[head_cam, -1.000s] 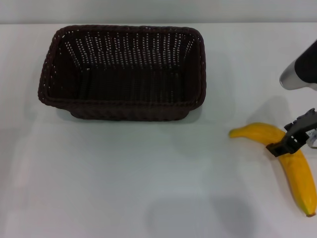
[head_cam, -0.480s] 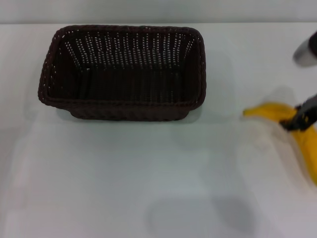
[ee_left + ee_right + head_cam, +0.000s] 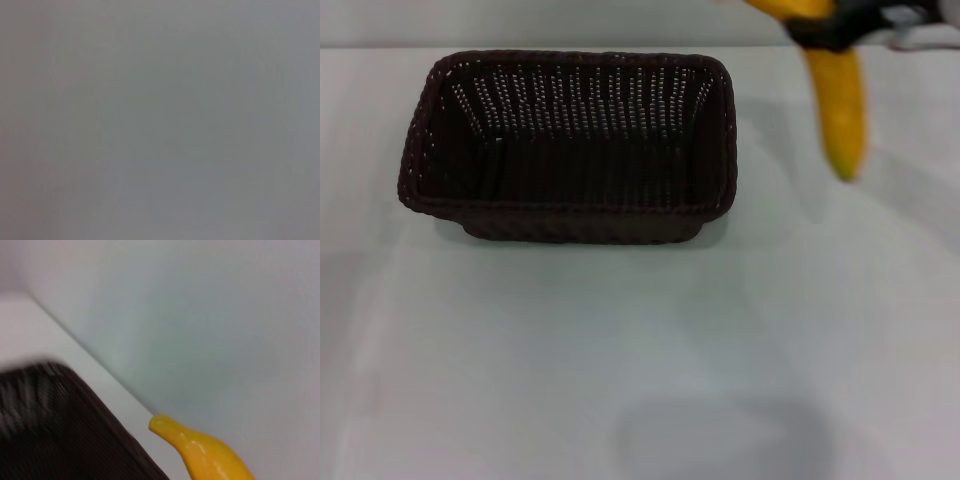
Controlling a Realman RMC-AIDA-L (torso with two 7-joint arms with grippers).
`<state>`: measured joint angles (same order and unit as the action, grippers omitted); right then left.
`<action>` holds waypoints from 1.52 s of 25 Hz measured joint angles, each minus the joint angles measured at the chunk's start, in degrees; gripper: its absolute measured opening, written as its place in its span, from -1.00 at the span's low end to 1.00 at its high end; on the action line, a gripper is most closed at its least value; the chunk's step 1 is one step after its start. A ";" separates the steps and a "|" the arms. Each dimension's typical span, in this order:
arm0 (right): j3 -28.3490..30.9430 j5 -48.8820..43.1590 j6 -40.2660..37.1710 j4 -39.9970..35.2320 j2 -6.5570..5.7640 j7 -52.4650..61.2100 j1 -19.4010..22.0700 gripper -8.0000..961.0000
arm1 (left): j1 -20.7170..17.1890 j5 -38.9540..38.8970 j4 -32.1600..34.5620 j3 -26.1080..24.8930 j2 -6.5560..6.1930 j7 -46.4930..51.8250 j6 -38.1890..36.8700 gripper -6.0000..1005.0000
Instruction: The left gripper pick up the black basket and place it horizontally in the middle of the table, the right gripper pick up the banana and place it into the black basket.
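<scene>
The black basket [image 3: 570,145] stands on the white table [image 3: 640,350], long side across, left of centre toward the back. My right gripper [image 3: 835,30] is at the top edge of the head view, shut on the banana [image 3: 842,100]. It holds the banana up in the air to the right of the basket's far right corner, and the banana's long end hangs down. The right wrist view shows the banana's tip [image 3: 200,447] beside the basket's rim [image 3: 75,420]. My left gripper is out of view; the left wrist view shows only plain grey.
The white table spreads bare in front of and to the right of the basket. A grey wall [image 3: 520,20] runs along the table's far edge.
My right gripper has lifted the banana off the table at the right edge and carried it up and leftward toward the basket's far right corner. The basket has not moved.
</scene>
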<state>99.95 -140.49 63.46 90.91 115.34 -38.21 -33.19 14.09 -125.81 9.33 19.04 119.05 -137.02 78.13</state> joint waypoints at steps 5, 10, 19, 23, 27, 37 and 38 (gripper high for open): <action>-3.30 15.78 -6.37 -8.00 0.11 -9.69 -4.31 0.02 | 0.35 0.94 -0.02 0.14 0.04 0.00 -0.07 0.75; -7.70 31.18 -9.15 -20.44 0.36 -24.28 -9.44 0.03 | -0.19 1.12 -0.22 0.14 0.11 -0.01 -0.03 0.75; -13.97 39.44 -19.92 -31.20 0.51 -32.38 -14.04 0.04 | -0.37 1.24 -0.54 0.12 0.13 -0.01 0.69 0.75; -15.16 39.13 -20.23 -31.46 0.45 -32.41 -14.06 0.04 | -0.37 1.50 -0.54 0.12 0.13 -0.01 0.82 0.75; -14.96 39.09 -20.47 -31.28 0.28 -32.49 -13.35 0.05 | -0.38 1.53 -0.55 0.12 0.13 0.00 0.86 0.75; -2.90 65.27 -16.18 -30.46 0.12 -46.65 1.58 0.84 | -0.12 1.54 -0.55 0.13 0.13 -0.06 1.07 0.75; -0.30 71.45 -13.31 -32.27 0.16 -50.10 3.87 0.83 | -0.13 1.53 -0.55 0.12 0.13 -0.06 1.14 0.75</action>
<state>99.66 -69.04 50.15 58.64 115.50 -88.31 -29.33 13.96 -124.27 8.78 19.16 119.18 -137.08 79.27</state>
